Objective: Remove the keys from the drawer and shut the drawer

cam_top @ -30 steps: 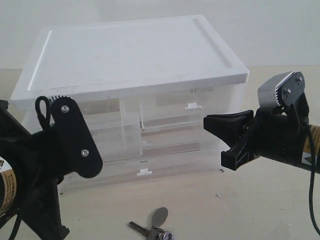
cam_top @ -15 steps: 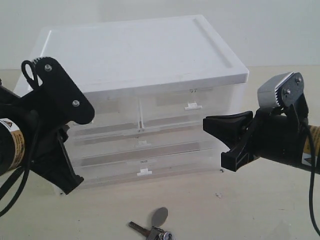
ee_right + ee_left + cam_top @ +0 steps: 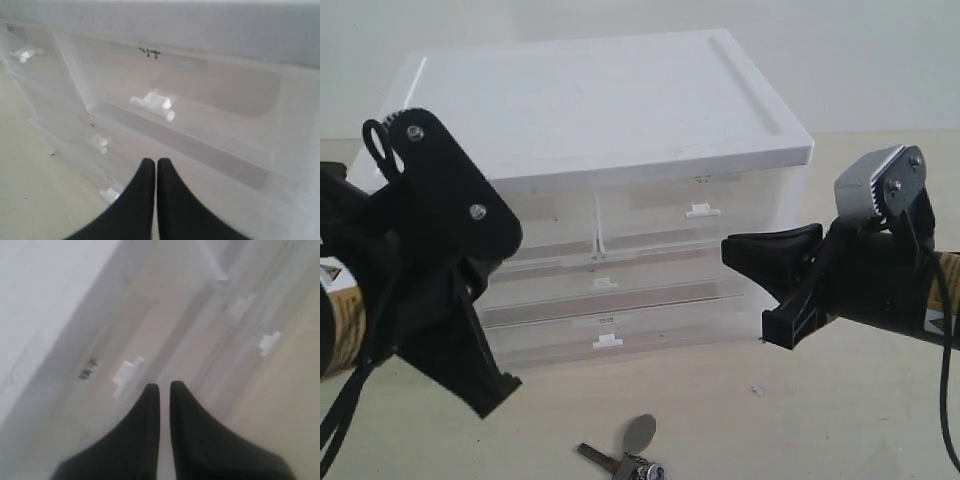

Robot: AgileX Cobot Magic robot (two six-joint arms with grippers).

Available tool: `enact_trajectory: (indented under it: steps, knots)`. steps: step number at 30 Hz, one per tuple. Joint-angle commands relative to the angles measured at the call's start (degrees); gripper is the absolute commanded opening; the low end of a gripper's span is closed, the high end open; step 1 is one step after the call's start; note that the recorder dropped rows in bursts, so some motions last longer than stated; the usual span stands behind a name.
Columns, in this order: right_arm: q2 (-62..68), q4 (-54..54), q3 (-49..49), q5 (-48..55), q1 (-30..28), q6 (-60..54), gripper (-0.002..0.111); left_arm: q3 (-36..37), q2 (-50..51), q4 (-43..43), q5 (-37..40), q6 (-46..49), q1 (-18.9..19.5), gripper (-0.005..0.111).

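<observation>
The keys (image 3: 625,458) lie on the table in front of the cabinet, a grey oval tag (image 3: 640,432) on top, cut off by the exterior view's lower edge. The drawer (image 3: 75,405), with its bold black label (image 3: 87,372) and white tab handle (image 3: 127,375), sits flush in the cabinet front. My left gripper (image 3: 164,386) is shut and empty, just short of that handle. In the exterior view my left arm (image 3: 430,280) hides most of the drawer (image 3: 555,225). My right gripper (image 3: 725,246) (image 3: 156,161) is shut and empty beside the cabinet's right front corner.
The white-topped cabinet (image 3: 590,100) also holds the other half-width drawer with its handle (image 3: 702,211) (image 3: 152,104) and two full-width drawers below (image 3: 608,341). Beige table (image 3: 820,420) spreads in front and to the right.
A second ago the left half-width drawer stood out; it is now flush. My left arm swung up, then came down and right. The right arm and the keys stayed put.
</observation>
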Motion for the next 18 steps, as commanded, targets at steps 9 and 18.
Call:
enact_trajectory:
  steps: [9, 18]
  knots:
    - [-17.15, 18.69, 3.49, 13.71, -0.11, -8.50, 0.000, 10.52, -23.33, 19.60, 15.54, -36.91, -6.47, 0.004]
    - [-16.19, 56.97, 0.96, 22.73, -0.26, -32.10, 0.000, 19.60, -29.39, 29.46, 21.11, -55.79, 1.03, 0.004]
